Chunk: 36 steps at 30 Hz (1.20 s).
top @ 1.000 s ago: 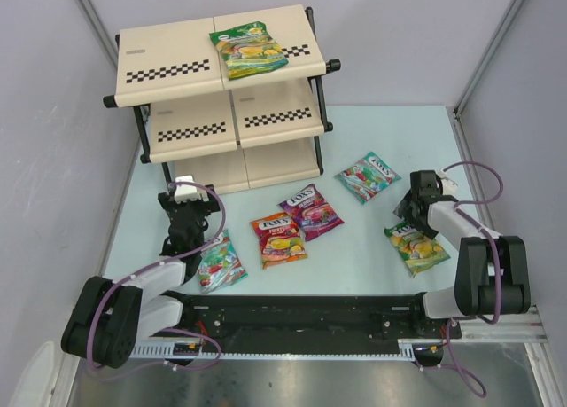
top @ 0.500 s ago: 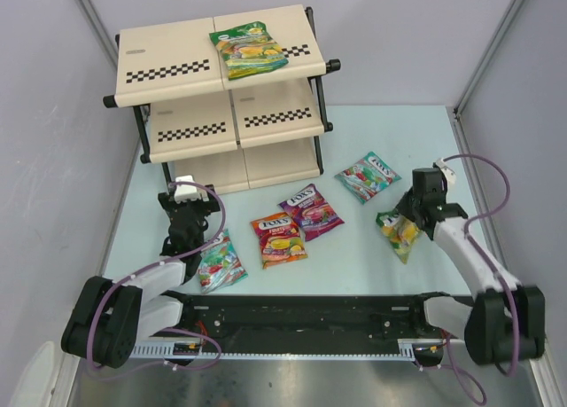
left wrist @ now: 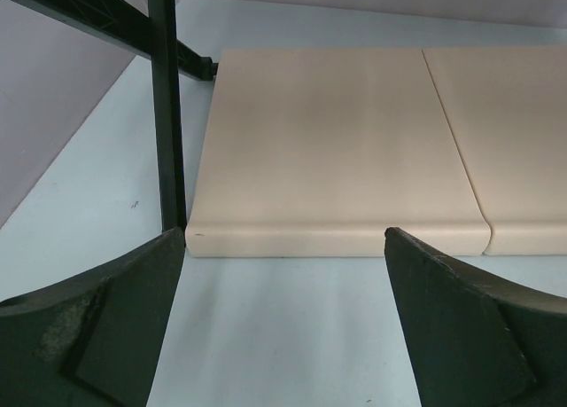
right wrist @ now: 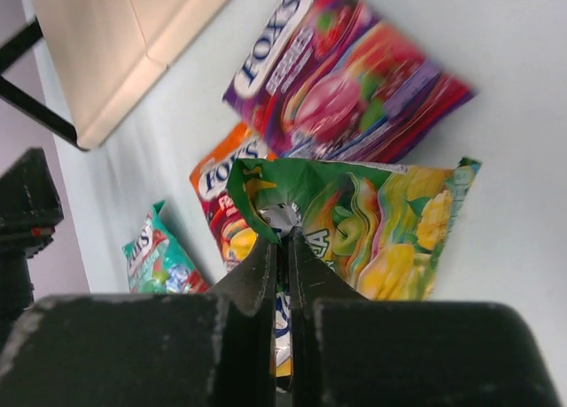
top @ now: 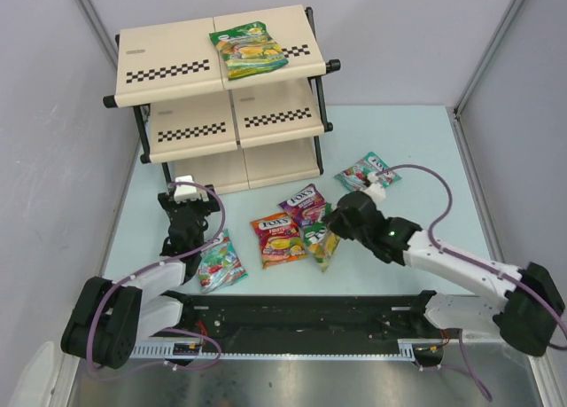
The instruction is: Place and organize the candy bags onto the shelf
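Note:
My right gripper point(top: 337, 224) point(right wrist: 287, 234) is shut on a green-yellow candy bag point(top: 321, 241) point(right wrist: 372, 225), which hangs above the table beside the purple-pink bag point(top: 311, 208) point(right wrist: 341, 79) and the red-orange bag point(top: 278, 238) point(right wrist: 218, 199). Another green-yellow bag point(top: 249, 49) lies on the top tier of the shelf point(top: 168, 66). One teal bag point(top: 218, 260) point(right wrist: 158, 258) lies at the near left, another point(top: 367, 176) at the right. My left gripper point(top: 183, 194) point(left wrist: 285, 247) stands open with nothing in it, facing the shelf's bottom panel point(left wrist: 337, 150).
A black frame leg point(left wrist: 166, 105) of the shelf stands just left of my left gripper. Grey walls close in the table on the left, back and right. A black rail point(top: 301, 314) runs along the near edge.
My right gripper closed on the green-yellow bag at the right, lifted it and carried it left to the middle of the table. The left arm has not moved.

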Available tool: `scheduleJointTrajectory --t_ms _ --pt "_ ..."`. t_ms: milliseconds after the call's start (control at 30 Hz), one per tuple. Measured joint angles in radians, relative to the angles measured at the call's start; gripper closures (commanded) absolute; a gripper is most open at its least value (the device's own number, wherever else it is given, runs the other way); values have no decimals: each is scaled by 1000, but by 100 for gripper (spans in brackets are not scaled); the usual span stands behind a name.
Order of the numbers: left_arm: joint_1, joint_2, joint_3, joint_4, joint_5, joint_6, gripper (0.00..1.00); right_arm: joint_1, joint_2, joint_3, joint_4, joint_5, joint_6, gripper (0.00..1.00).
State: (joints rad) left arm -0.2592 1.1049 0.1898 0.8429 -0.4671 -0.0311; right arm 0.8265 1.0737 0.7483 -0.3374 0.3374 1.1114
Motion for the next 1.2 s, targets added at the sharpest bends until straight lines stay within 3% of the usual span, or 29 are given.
scheduleJointTrajectory --t_ms 33,67,100,167,233,367,600,700,733,967,1200 --pt "0 -1 0 0 0 0 0 32 41 16 3 9 23 90" --pt "0 -2 0 0 0 -3 0 62 82 31 14 18 45 58" --pt "0 -3 0 0 0 -5 0 85 119 43 33 21 64 46" --pt "0 -5 0 0 0 -6 0 114 186 59 94 3 88 39" --pt "0 -6 0 0 0 -7 0 119 248 82 150 -24 76 39" --pt "0 -6 0 0 0 -7 0 84 292 118 219 -34 -101 35" --pt "0 -6 0 0 0 -7 0 32 296 139 235 -64 -684 46" --pt "0 -6 0 0 0 -7 0 12 307 138 222 -172 -854 44" --pt "0 -6 0 0 0 -7 0 -14 309 134 221 -249 -904 39" --pt "0 -6 0 0 0 -7 0 -233 306 47 218 -674 -1035 25" --pt "0 -6 0 0 0 -7 0 -201 317 -17 218 -896 -1052 25"
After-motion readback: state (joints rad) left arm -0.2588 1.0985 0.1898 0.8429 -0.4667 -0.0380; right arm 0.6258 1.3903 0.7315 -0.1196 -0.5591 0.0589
